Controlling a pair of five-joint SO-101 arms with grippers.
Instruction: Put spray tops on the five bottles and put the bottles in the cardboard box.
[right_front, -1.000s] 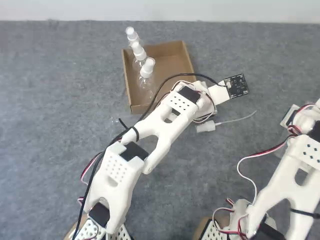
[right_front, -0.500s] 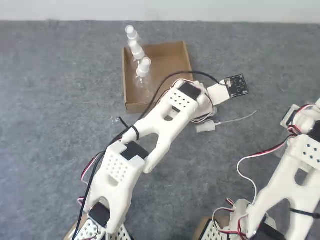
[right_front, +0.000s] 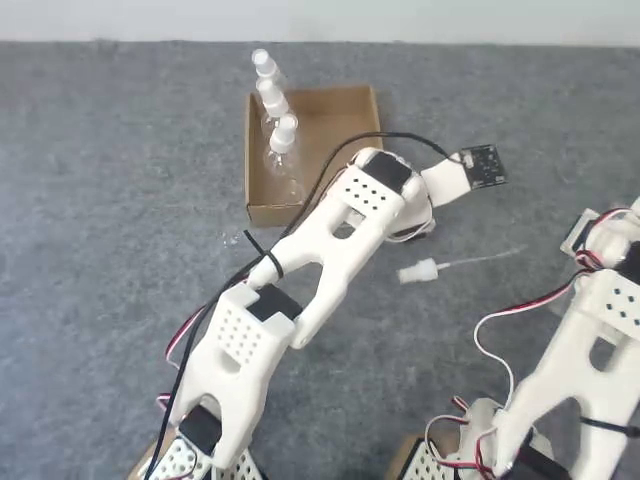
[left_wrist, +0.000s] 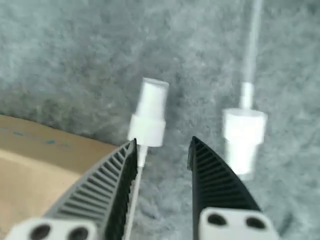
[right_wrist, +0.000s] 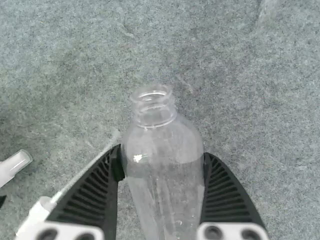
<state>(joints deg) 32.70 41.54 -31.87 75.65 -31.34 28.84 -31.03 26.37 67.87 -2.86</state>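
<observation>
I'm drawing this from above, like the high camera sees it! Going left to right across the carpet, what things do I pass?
cardboard box → loose spray top → right arm

A grey carpet-like mat (right_front: 120, 200) spreads under everything, meeting a pale strip (right_front: 400, 20) along its far edge.

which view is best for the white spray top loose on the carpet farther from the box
The high view: the white plastic spray top lies whole on the grey carpet, dip tube included. The left wrist view has it closer, its tube running off the edge.
</observation>
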